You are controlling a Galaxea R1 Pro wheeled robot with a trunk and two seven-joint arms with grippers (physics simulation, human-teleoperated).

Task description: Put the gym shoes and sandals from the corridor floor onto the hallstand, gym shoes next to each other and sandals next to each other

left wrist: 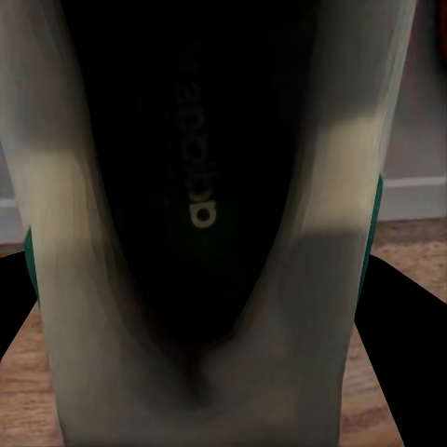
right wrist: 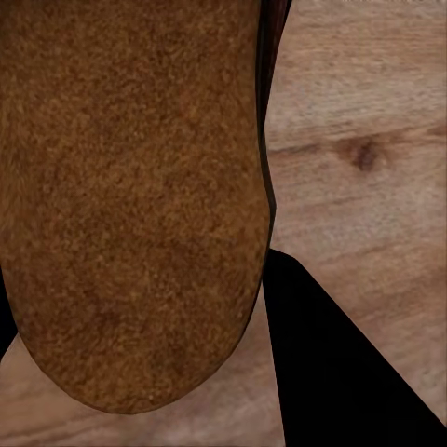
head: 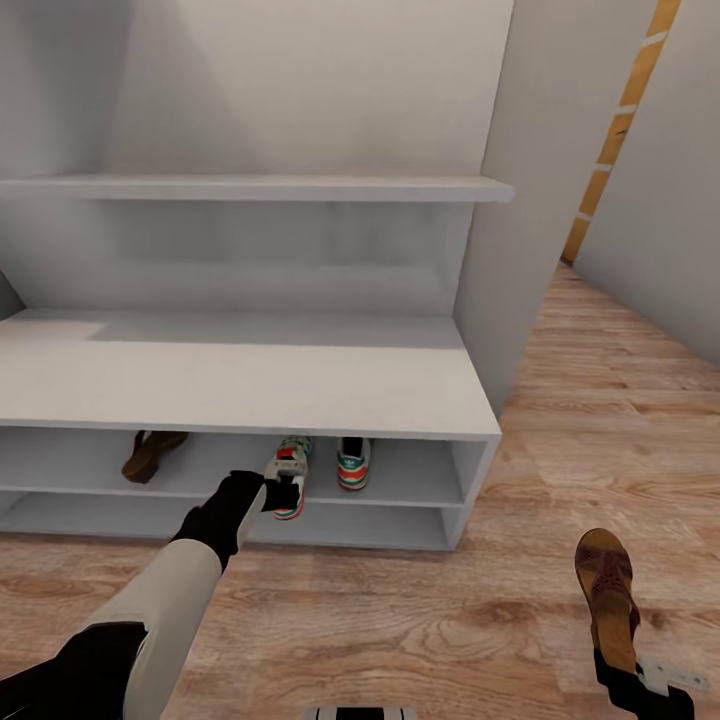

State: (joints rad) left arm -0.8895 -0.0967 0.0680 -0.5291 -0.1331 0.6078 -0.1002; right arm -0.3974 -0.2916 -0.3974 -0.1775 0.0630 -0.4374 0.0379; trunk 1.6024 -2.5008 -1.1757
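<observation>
A: Head view, listed left to right. Sandal (head: 152,453) on the rack's (head: 240,385) upper shelf, alone. Left gripper (head: 283,494) closed on a gym shoe (head: 289,475) at the shelf's front edge, toe inward, its mate (head: 352,462) just beside it.

B: And further right?

A: Second sandal (head: 607,598) over the floor (head: 420,620), well apart from the rack, long axis pointing away from the robot. Right gripper (head: 640,682) appears clamped on its heel end. I judge its slot lies far left, beside the first sandal.

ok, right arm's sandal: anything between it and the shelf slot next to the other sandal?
Yes, the left arm, both sneakers and the rack's right side panel. The held sandal hangs over bare floor right of the rack. The shelf gap between the shelved sandal and the sneakers is free, though the left end effector holds a sneaker at its edge.
</observation>
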